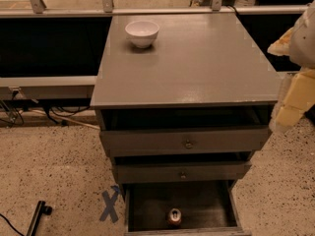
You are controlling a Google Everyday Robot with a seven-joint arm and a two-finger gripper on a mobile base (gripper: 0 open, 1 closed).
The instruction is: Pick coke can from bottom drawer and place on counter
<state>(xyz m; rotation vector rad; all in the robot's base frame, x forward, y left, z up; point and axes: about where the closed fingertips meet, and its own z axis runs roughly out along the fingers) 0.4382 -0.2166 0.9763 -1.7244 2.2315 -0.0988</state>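
The coke can (174, 216) is small and red with a silver lid and a dark pull-tab opening, and I see it almost from straight above. It stands upright on the dark floor of the bottom drawer (206, 203), close to the drawer's near front wall and about midway between its left and right walls. That drawer is the lowest and narrowest of 3 grey ones, and it is pulled out nearer than the other 2. Above it the middle drawer (147, 173) and the top drawer (147, 142), each with 1 small round knob, are partly pulled out too. Their fronts overhang the far part of the bottom drawer, while the can sits on the near side of them. The counter (197, 63) is the broad, slightly glossy grey slab on top, and 1 white bowl (142, 33) stands near its far left corner. My gripper (290, 104) hangs at the right edge of the scene, a pale blur just beside the counter's near right corner, higher than the counter top and well apart from the can. It is fully open. On the speckled floor to the left of the bottom drawer lies a blue tape X (110, 204), and farther left a dark bar (37, 219).
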